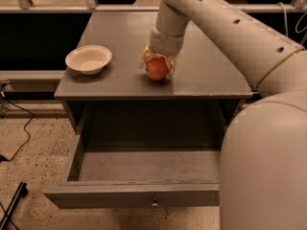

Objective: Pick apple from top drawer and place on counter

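Because the pale fingers point(146, 57) come down on both sides of the apple point(157, 69), its top and flanks are covered and only its front face shows between them. They are opening around the fruit, one on each side. Their tips are hard to make out where they meet the dark tabletop point(206, 73). The apple sits low between them, on or just at the tabletop, near its front edge.

What shows of the apple is round, smooth and red-orange, with a paler patch towards the top.

Above the fingers the arm point(216, 18) rises and is cut off by the upper edge. The robot's body point(264, 166) fills the lower right corner and hides the right end of the drawer point(144, 164), which stands pulled out below the fingers and nearer the camera, its knob point(154, 204) on the front panel. A cream bowl point(88, 59) stands well apart from the fingers, towards the tabletop's other front corner. A cable point(21, 138) lies on the floor.
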`<state>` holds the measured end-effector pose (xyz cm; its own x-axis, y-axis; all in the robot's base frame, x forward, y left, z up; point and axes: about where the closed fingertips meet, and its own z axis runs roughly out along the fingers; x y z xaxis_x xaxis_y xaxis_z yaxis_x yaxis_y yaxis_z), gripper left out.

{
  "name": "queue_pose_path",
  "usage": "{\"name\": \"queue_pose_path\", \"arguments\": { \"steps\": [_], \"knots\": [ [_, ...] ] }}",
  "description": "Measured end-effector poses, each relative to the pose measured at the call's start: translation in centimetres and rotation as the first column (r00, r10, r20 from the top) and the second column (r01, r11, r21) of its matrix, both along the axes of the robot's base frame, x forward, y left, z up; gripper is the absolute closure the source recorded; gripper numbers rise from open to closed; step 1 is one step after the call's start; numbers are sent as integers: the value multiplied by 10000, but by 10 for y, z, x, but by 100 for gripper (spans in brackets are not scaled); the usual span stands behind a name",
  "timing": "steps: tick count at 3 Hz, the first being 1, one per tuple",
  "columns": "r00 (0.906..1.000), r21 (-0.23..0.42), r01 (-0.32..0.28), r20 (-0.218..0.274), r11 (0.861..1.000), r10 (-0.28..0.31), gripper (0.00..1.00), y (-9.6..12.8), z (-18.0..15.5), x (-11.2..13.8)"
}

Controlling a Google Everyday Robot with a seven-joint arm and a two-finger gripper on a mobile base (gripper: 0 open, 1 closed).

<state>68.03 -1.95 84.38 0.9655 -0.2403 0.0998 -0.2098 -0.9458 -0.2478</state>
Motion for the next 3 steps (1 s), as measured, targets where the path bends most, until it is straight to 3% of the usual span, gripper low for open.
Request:
{"name": "queue_pose_path", "arguments": {
  "steps": [1,3],
  "knots": [
    [10000,16,-9,4,10000,9,0,1,-2,1],
    [10000,-117,7,-17,9999,-7,0,-2,2,3]
  ]
}}
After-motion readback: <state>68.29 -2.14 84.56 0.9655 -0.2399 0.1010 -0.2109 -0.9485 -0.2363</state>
